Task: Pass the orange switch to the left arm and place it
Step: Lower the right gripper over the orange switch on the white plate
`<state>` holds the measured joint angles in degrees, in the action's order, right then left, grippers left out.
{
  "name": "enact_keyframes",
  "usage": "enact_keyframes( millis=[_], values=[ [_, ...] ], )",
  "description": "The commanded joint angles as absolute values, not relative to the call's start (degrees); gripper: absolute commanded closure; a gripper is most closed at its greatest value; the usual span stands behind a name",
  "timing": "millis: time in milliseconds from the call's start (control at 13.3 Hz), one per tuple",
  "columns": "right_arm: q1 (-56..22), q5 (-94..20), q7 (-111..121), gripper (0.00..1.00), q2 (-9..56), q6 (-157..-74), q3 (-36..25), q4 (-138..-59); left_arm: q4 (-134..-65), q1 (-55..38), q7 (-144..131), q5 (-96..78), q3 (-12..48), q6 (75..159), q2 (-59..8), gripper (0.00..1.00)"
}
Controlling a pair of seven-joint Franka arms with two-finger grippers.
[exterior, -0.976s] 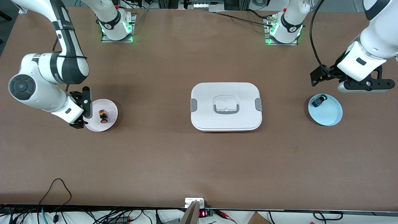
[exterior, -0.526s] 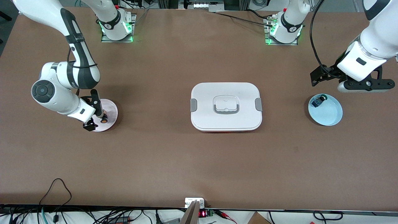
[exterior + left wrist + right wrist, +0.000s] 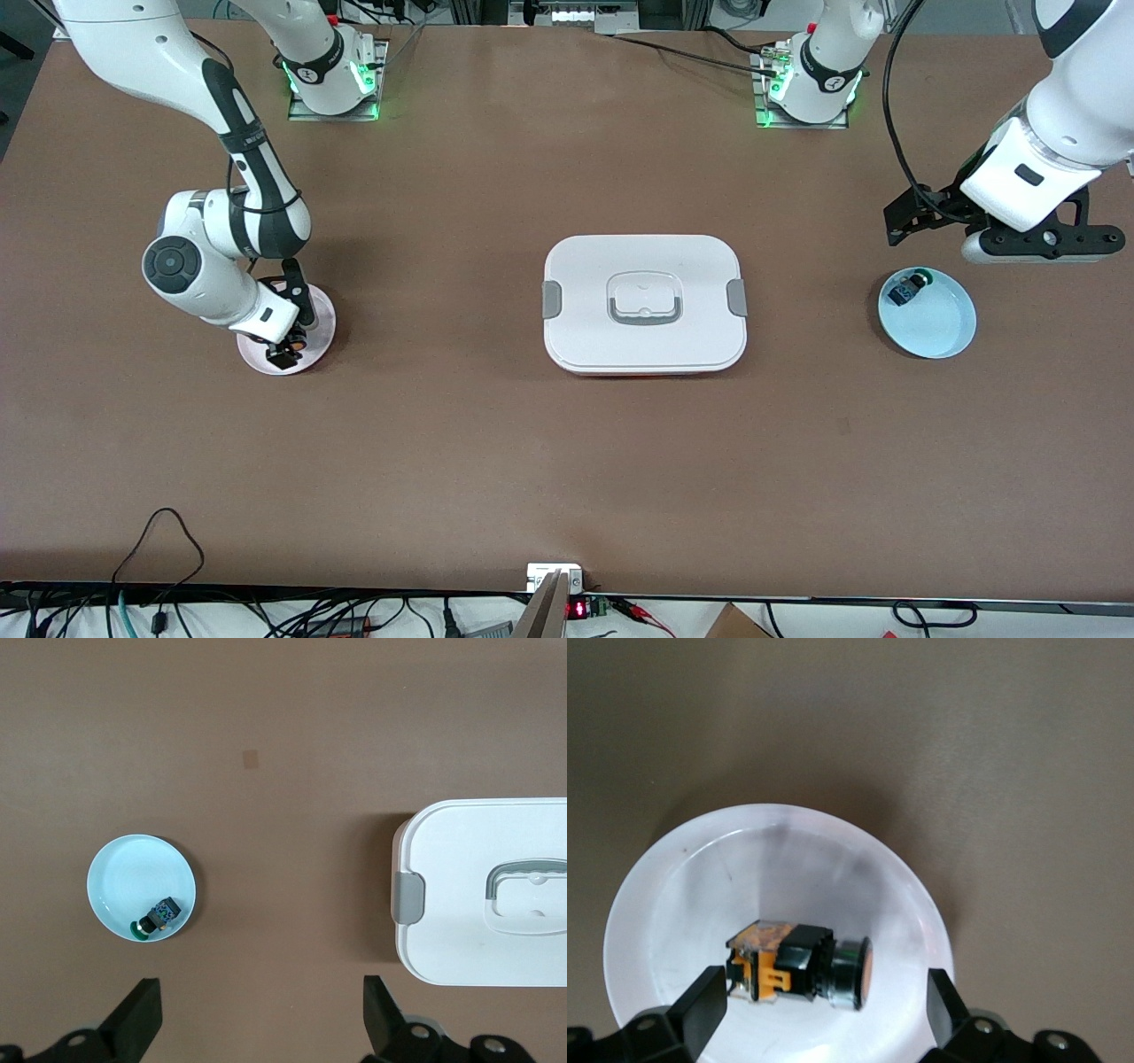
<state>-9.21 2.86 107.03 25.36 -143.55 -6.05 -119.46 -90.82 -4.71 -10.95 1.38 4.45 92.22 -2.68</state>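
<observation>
Judging by how things lie, the task is at its very start. The orange switch (image 3: 799, 964) lies on its side in the pink plate (image 3: 324, 306), in the middle band of the front frame toward the right arm's end of the table, and nothing grips it yet. The right gripper (image 3: 824, 997) hangs low over that plate, its fingers (image 3: 704, 997) spread wide with the switch lying between them; neither finger touches it, as far as the right wrist view shows.

The left gripper (image 3: 261, 1028) waits in the air just beside the blue plate (image 3: 941, 338), toward the left arm's end. Its fingers are spread and hold nothing. A small blue part (image 3: 905, 291) with a green cap lies in that plate.

Everything is left to do: closing on the switch, lifting it, carrying it, handing it to the left arm, and setting it down.

The box (image 3: 585, 330) sits lid on in the centre of the frame, squarely between the two plates, so a straight low path would run into it. The table (image 3: 567, 461) is bare both in the lower half of the frame and in the upper band between the box and the bases. Either strip looks wide enough for passing round the box, and going over it is also open. The plate's shallow rim stands close to the right fingers.
</observation>
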Motion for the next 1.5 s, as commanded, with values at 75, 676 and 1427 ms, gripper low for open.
enact_keyframes(
  millis=[75, 676, 1427],
  values=[
    [-8.0, 3.2, 108.9, 0.00, 24.3, -146.4, -5.8, -122.1, -89.0, -4.7, -11.8, 2.3, 4.7, 90.8, -3.4, 0.00],
    [-6.9, 3.1, 108.7, 0.00, 24.3, -149.5, -5.6, -124.0, -89.0, -4.7, -11.8, 2.2, 4.8, 90.0, -3.3, 0.00],
    [-6.8, 3.1, 108.3, 0.00, 25.7, -151.3, -4.7, -124.0, -89.0, -4.7, -11.8, 2.2, 4.7, 89.6, -3.3, 0.00]
  ],
)
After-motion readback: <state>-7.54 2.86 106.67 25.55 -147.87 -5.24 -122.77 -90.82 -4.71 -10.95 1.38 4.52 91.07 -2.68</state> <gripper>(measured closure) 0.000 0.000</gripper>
